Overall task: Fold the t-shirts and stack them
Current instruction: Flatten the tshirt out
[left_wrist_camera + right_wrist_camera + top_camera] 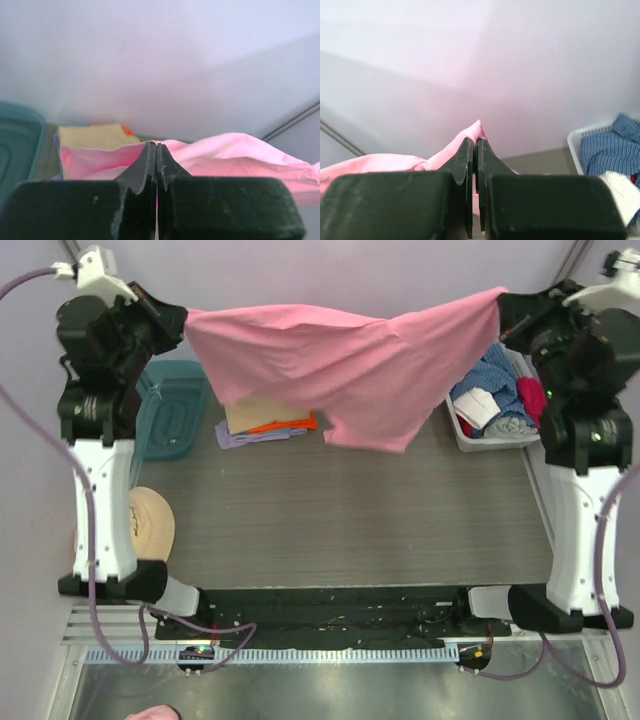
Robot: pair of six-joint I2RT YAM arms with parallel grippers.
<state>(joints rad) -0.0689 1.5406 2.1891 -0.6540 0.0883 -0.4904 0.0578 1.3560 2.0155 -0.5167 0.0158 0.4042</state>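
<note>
A bright pink t-shirt [340, 360] hangs stretched in the air between both arms, above the back of the table. My left gripper [180, 318] is shut on its left corner; in the left wrist view the pink cloth [240, 155] spreads past the closed left gripper [156, 146]. My right gripper [503, 302] is shut on the right corner, and a pink tip [479, 128] pokes out above the closed right gripper [475, 142]. Under the hanging shirt lies a stack of folded t-shirts [265, 420]: tan on top, orange and lilac edges below. The tan one [90, 136] shows in the left wrist view.
A teal bin stands at the back left. A white basket [470, 432] of mixed clothes, blue striped among them [610, 147], stands at the back right. A round tan cap [150, 522] rests by the left arm's base.
</note>
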